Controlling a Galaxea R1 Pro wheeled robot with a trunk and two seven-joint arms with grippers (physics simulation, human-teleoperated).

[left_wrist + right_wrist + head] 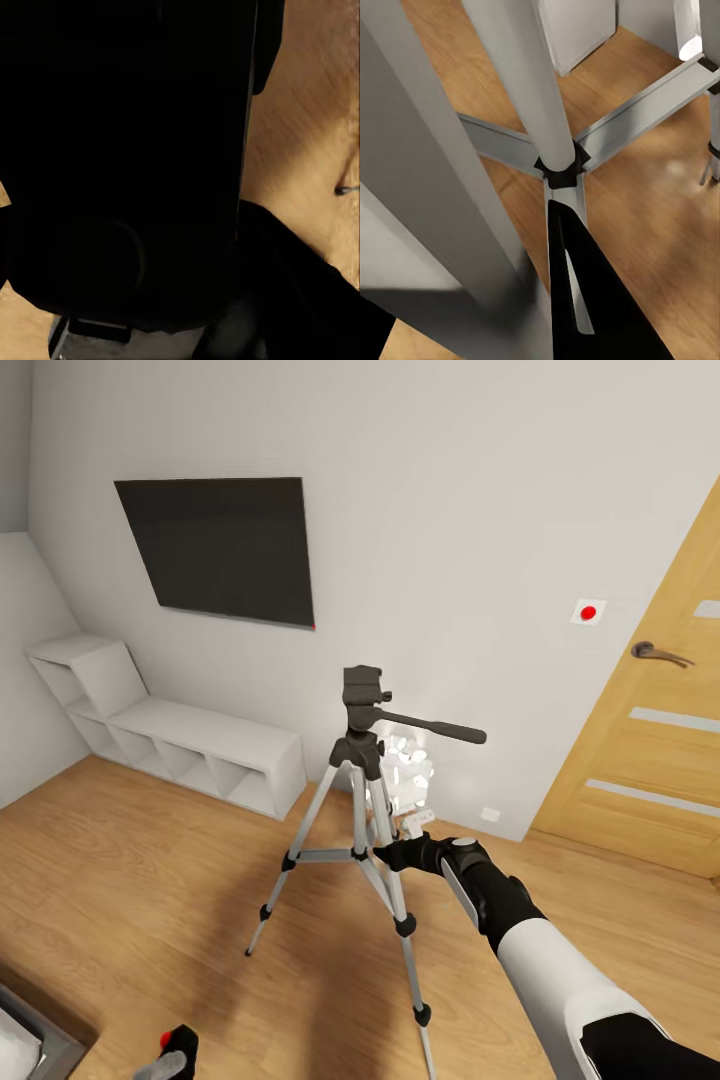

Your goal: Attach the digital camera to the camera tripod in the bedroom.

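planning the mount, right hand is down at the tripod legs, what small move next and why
Probably steady the camera tripod with the right hand, which sits against a leg below the bare black head. The left hand hangs low by the floor, a black bulk before its camera, so raising it toward the head comes after.

Brushed-metal camera tripod [362, 800] legs, matt wood floor [150, 880]

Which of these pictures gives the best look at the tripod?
The head view: the whole tripod stands there, head, handle and legs. The right wrist view shows just its centre column and braces up close. The left wrist view is mostly dark.
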